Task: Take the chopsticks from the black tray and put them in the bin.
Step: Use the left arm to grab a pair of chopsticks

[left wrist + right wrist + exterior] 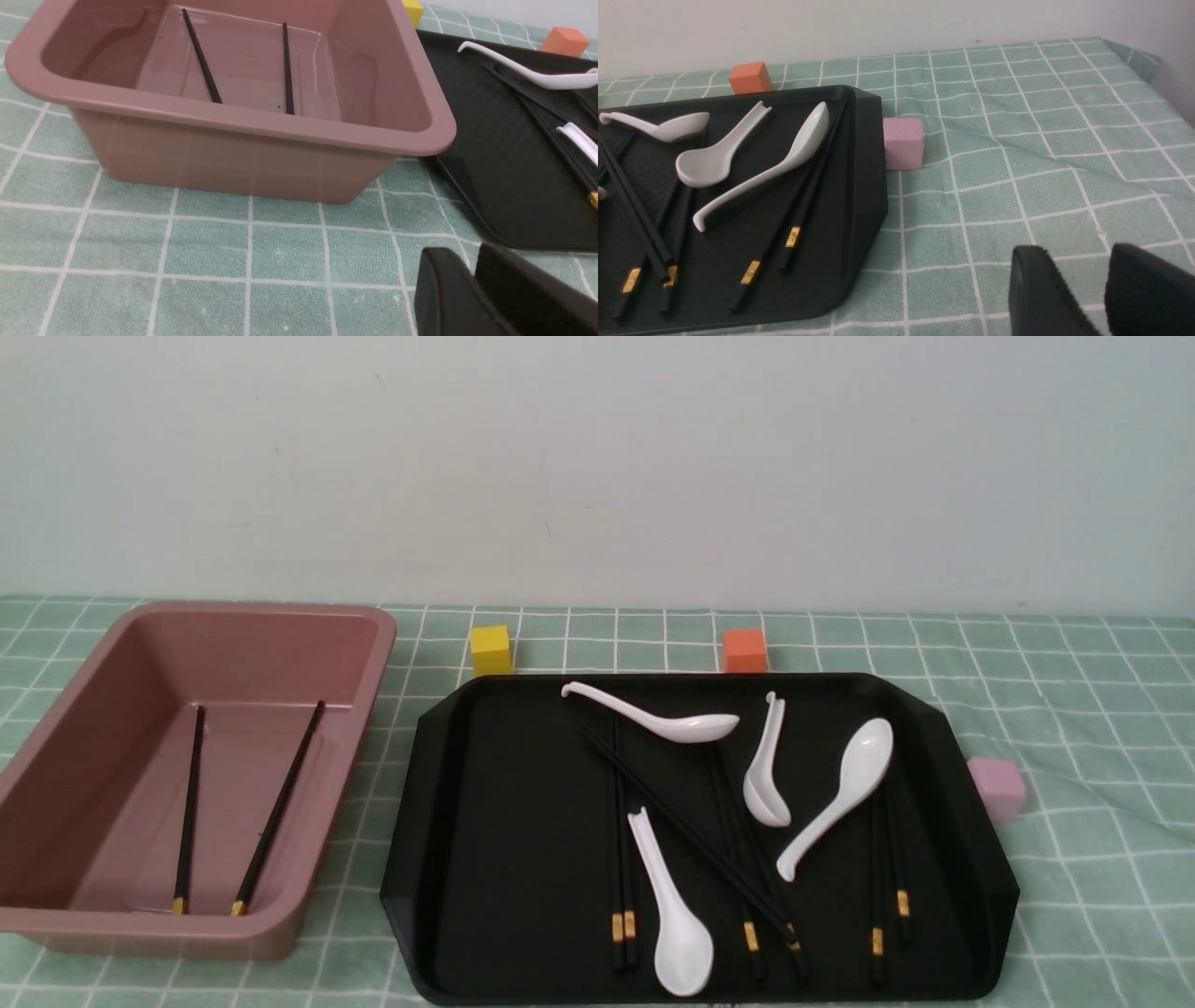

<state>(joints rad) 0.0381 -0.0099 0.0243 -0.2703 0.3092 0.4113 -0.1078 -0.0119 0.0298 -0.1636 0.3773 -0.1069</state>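
Note:
The pinkish-brown bin (pixel 280 609) stands at the left with two black chopsticks (pixel 189 803) lying in it. The bin (pixel 261 126) and the two sticks (pixel 201 56) also show in the left wrist view. The black tray (pixel 504 821) in the middle holds several chopsticks (pixel 691 835), some partly under spoons. No gripper shows in the front view. My left gripper (pixel 472 261) is partly open and empty over the cloth, near the bin's corner and the tray's edge (pixel 490 154). My right gripper (pixel 1073 254) is open and empty over the cloth, beside the tray (pixel 864 154) and its chopsticks (pixel 808 196).
Several white soup spoons (pixel 672 915) lie in the tray among the chopsticks. A yellow block (pixel 491 649) and an orange block (pixel 744 651) stand behind the tray. A pink block (pixel 995 788) stands at its right side. A green checked cloth covers the table.

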